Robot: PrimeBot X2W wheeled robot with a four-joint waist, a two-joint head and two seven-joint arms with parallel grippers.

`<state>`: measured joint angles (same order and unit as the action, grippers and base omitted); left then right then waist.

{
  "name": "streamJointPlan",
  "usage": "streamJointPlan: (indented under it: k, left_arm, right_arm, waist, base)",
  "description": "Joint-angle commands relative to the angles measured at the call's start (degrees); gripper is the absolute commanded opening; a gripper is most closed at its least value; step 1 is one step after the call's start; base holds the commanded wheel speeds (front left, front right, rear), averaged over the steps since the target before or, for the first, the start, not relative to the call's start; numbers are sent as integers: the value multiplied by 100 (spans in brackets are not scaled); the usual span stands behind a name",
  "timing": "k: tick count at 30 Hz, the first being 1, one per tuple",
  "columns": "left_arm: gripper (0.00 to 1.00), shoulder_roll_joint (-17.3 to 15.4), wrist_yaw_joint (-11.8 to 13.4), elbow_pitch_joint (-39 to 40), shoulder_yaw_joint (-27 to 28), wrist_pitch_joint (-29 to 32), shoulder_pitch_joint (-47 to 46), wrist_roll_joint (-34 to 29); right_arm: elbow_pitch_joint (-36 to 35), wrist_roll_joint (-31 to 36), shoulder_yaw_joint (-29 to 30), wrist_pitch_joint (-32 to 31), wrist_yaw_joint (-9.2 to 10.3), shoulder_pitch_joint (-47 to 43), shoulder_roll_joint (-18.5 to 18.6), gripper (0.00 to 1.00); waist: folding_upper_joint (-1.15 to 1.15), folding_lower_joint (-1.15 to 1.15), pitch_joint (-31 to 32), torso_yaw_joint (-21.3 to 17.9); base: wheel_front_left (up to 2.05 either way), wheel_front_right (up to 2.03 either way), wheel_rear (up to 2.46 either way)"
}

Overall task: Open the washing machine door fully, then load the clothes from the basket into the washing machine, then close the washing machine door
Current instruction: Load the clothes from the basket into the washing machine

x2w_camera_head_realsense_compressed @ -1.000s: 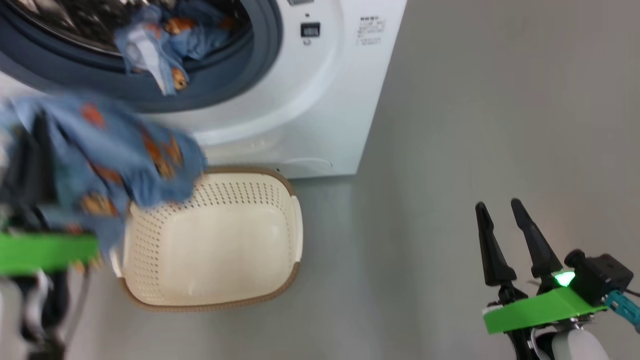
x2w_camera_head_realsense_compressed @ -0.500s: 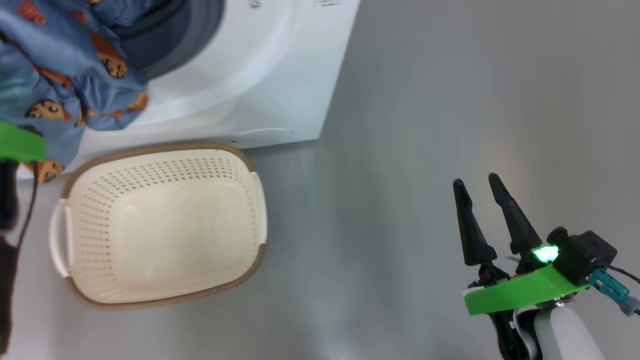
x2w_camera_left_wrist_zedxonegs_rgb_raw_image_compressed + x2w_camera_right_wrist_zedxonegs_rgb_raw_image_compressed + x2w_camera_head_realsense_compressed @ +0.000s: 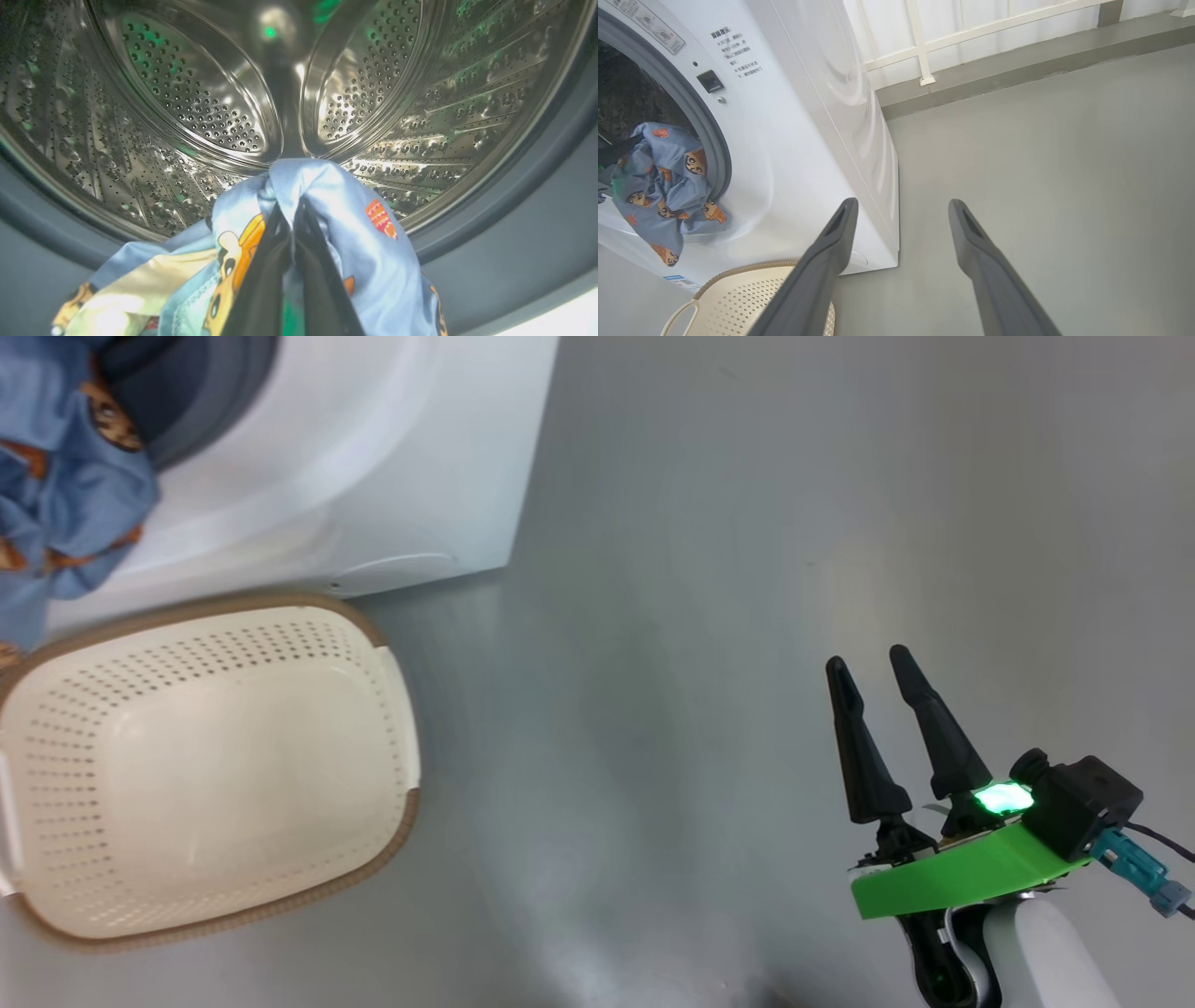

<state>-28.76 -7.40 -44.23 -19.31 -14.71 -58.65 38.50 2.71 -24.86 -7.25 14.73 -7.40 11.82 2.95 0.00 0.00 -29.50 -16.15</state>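
My left tool (image 3: 290,215) pinches the clothes (image 3: 336,196) just before the washing machine (image 3: 803,140) drum (image 3: 196,107). Letting go here, the tail draped below over the gasket (image 3: 514,233) may slip out. My right tool (image 3: 868,661) is spread, idle.

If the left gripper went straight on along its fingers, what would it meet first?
Probably the back of the perforated steel drum; the left gripper, shut on light blue cartoon-printed clothes, points into it, though depth is unclear.
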Motion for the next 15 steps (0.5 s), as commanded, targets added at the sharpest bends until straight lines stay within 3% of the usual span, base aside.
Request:
streamJointPlan:
  k: [1,8,15]
  left_arm:
    - [0,-373,-9,-48,-13,-29,-282,96]
    - [0,-629,-9,-572,-588,-29,-1032,464]
    - [0,-813,-9,273,222,-29,-1561,-12]
  right_arm:
    - [-150,-27,-174,27,-9,60,-7,100]
    - [-197,-113,-322,27,-9,65,-7,100]
    - [-280,-196,-402,27,-9,129,-7,100]
  waist:
    - [0,0,-127,-145]
    - [0,0,-249,-357]
    - [0,0,-442,-482]
  base:
    - [0,0,0]
    - [0,0,0]
    - [0,0,0]
